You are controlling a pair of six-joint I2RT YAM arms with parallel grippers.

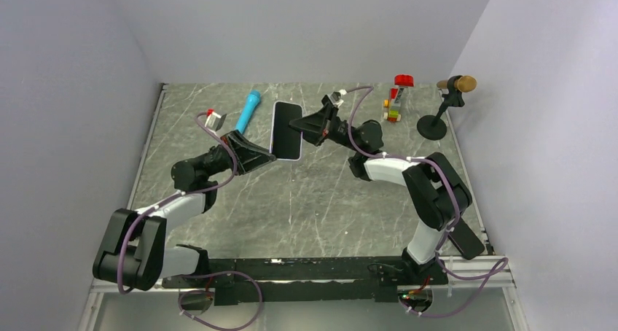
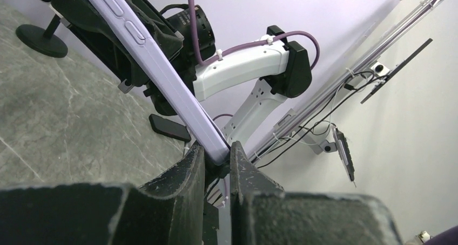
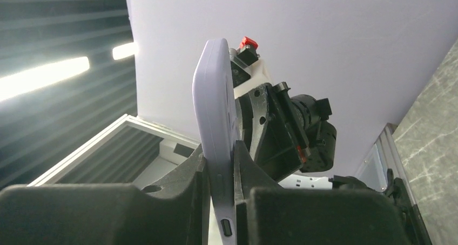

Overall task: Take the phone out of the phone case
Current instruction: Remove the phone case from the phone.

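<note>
Dark fingers fill the bottom of both wrist views, and both pairs are pinched onto the same thing. The left gripper (image 2: pixel 216 154) has its fingers drawn nearly together, clamped on one end corner of the phone case (image 2: pixel 156 67). The case's pale edge, with two side buttons, runs up and away to the left, clear of the grey counter (image 2: pixel 65 121) below.

The right gripper (image 3: pixel 219 161) is narrowed onto the case in the same way. The pale shell stands up between its fingers, and a small port slot shows at the near end.

From above, the phone (image 1: pixel 286 127) sits in the case with its dark screen upward and a pale rim around it. It is held between the two grippers, the left one at its near left corner and the right one at its right long edge.

Farther back, a blue tube (image 1: pixel 248 111) lies on the counter just left of the phone's far end. Well off to the right stand a small block stack with a red top (image 1: pixel 396 101) and a microphone on a round stand (image 1: pixel 444 105).
</note>
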